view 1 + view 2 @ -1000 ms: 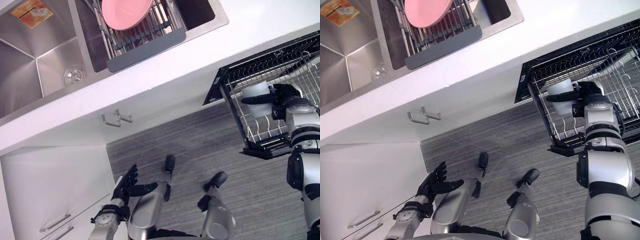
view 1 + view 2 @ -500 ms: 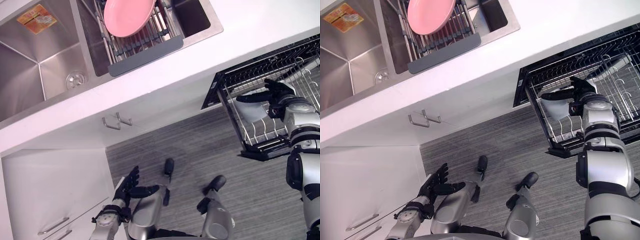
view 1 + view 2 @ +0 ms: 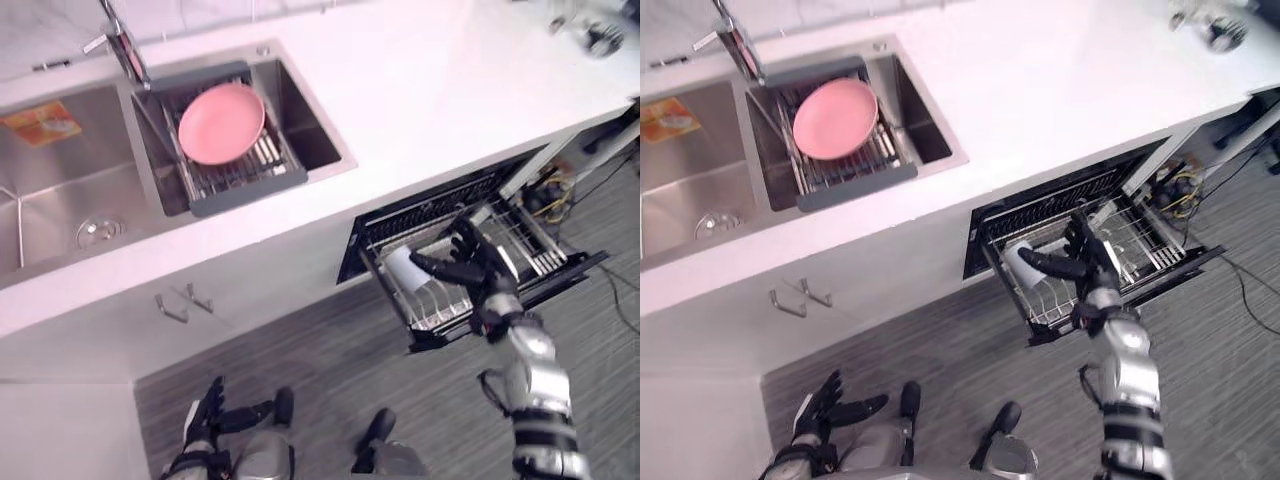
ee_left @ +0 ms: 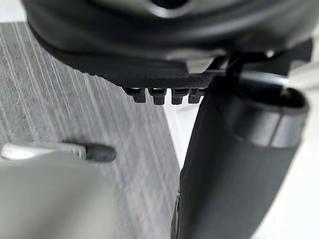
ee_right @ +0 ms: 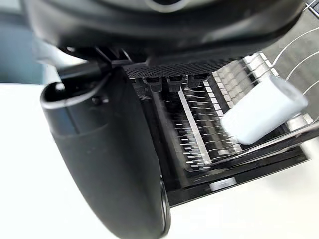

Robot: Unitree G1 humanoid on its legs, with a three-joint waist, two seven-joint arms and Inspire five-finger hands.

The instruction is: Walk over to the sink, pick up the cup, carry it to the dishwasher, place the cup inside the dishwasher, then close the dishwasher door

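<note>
The white cup [image 3: 401, 268] lies tilted on its side in the left part of the dishwasher's wire rack [image 3: 530, 252], which stands pulled out from under the counter. My right hand [image 3: 472, 262] hovers over the rack just right of the cup, open with fingers spread and nothing in it. In the right wrist view the cup [image 5: 261, 110] rests on the rack's tines [image 5: 199, 134], apart from the straight fingers [image 5: 172, 82]. My left hand [image 3: 205, 408] hangs low over the floor by the cabinet, open and idle.
A pink plate [image 3: 221, 122] sits in a drying rack in the steel sink [image 3: 60, 190], below the tap [image 3: 122, 45]. The white counter [image 3: 430, 100] runs above the dishwasher. Cables [image 3: 610, 180] trail on the grey floor at the right.
The camera has swung and pulled back, shifting the whole picture. My right hand has let go of the cup, which now lies in the rack, and has opened beside it.
</note>
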